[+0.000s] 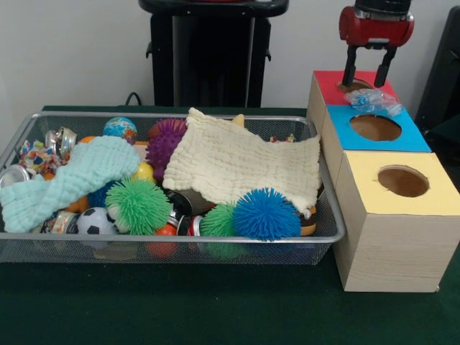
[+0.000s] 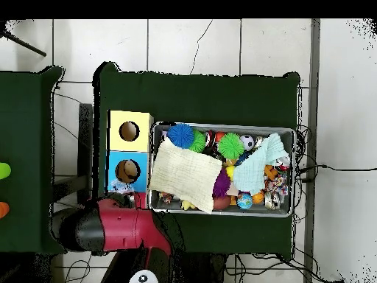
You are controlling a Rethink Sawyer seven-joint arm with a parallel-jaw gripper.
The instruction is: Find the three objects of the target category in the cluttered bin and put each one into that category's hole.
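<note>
Gripper (image 1: 367, 75) fingers hang spread and empty over your red box's hole (image 1: 354, 85); 1 crumpled bottle (image 1: 372, 100) lies beside it, outside the bin (image 1: 327, 215).

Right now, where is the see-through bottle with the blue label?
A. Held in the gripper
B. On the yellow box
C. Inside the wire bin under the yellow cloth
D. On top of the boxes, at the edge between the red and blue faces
D: the bottle lies across the red box and blue box seam, below the open, empty gripper.
</note>
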